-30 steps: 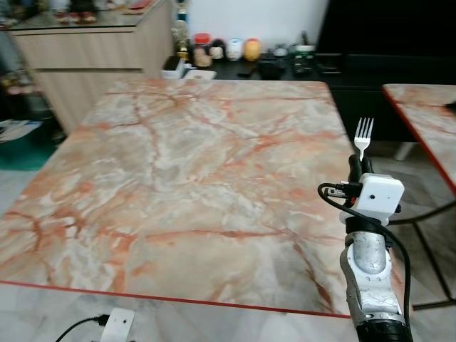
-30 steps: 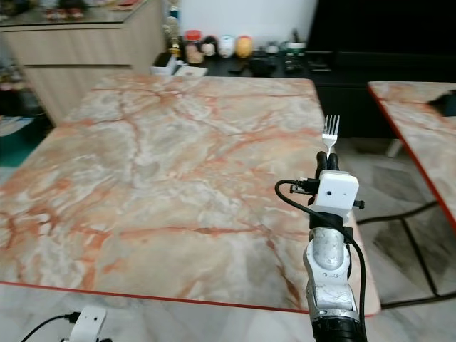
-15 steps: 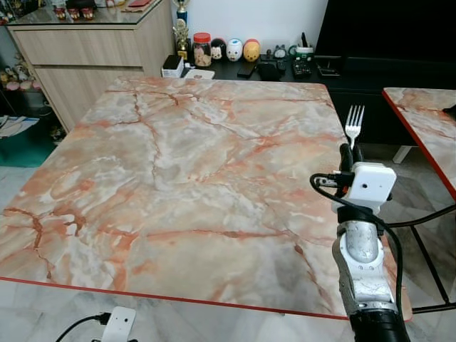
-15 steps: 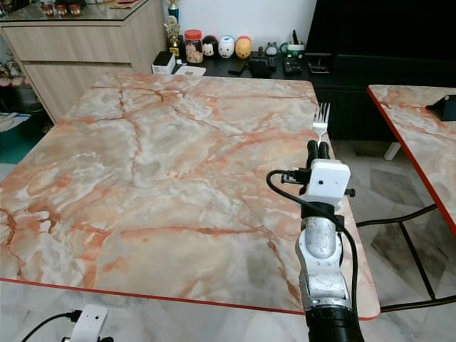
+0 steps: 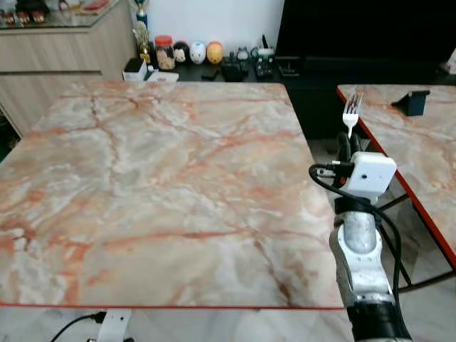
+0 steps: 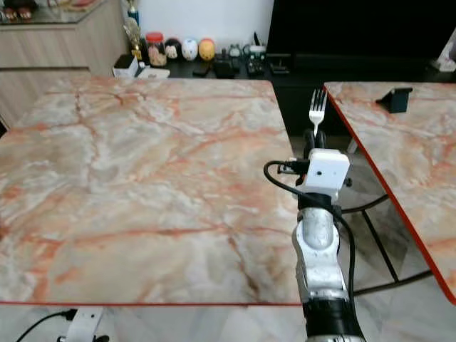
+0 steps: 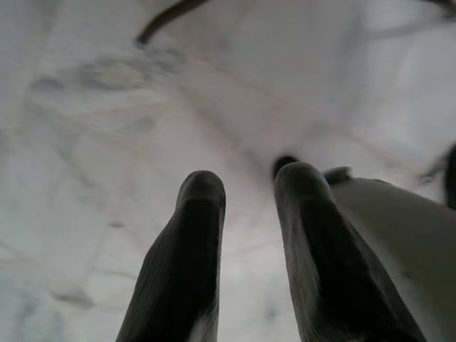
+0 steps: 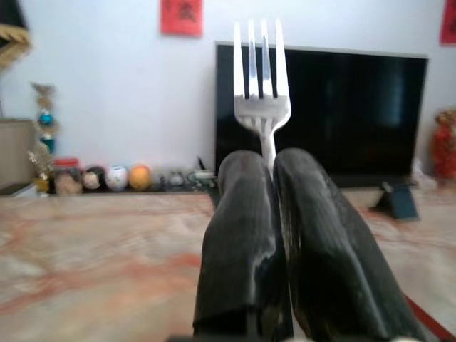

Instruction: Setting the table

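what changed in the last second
The camera swung toward the robot's right: the second table and a dark stand on it came into view, and the sideboard slid off to the left. The right gripper stays shut on the fork, tines up, beside the marble table. Nothing was let go.

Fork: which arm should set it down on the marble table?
Right. The right gripper already holds the fork upright beside the marble table's right edge; the left gripper hangs low over the floor, holding nothing.

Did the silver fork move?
Yes. The silver fork, in the right claw, went right, from over the big marble table's edge to the gap beside it.
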Controlling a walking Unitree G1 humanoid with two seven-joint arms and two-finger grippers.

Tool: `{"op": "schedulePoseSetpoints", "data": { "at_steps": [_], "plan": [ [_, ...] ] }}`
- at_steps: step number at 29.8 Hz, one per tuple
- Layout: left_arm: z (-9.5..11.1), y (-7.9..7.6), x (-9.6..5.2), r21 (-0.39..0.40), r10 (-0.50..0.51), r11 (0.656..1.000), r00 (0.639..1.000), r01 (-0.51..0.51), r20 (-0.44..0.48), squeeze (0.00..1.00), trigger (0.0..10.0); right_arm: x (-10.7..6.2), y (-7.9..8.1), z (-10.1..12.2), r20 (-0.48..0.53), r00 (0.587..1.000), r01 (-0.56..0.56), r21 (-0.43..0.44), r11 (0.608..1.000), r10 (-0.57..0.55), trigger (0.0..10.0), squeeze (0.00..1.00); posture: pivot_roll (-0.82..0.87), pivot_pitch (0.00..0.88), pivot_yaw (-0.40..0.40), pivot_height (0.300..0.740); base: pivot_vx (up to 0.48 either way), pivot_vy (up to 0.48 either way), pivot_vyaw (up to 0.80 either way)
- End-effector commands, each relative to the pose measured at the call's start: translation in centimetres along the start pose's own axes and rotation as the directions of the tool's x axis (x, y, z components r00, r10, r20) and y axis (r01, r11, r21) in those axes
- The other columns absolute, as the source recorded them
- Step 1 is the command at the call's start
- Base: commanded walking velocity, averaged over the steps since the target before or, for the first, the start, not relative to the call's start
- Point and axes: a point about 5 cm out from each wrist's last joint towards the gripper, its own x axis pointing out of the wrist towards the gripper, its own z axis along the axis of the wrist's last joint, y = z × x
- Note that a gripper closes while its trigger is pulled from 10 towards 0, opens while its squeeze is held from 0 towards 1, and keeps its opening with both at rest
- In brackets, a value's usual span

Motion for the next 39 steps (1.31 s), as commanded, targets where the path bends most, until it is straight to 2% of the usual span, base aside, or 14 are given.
{"op": "schedulePoseSetpoints", "data": {
  "at_steps": [1, 39],
  "plan": [
    [-0.27, -0.04, -0.02, -0.005, 0.000, 1.000, 1.000, -0.001, -0.014, 0.00, 10.0, 0.32, -0.10, 0.50, 0.018, 1.000, 0.003, 0.001, 1.000, -0.003, 10.0, 0.00, 0.01, 0.000, -0.008, 0.731, 0.000, -0.274, 0.00],
    [-0.21, 0.10, -0.01, 0.025, 0.000, 1.000, 1.000, 0.001, -0.027, 0.00, 10.0, 0.19, 0.78, 0.63, 0.025, 0.999, -0.038, -0.003, 0.999, 0.039, 10.0, 0.00, 0.00, 0.000, -0.007, 0.731, 0.000, -0.257, 0.00]
  ]
}}
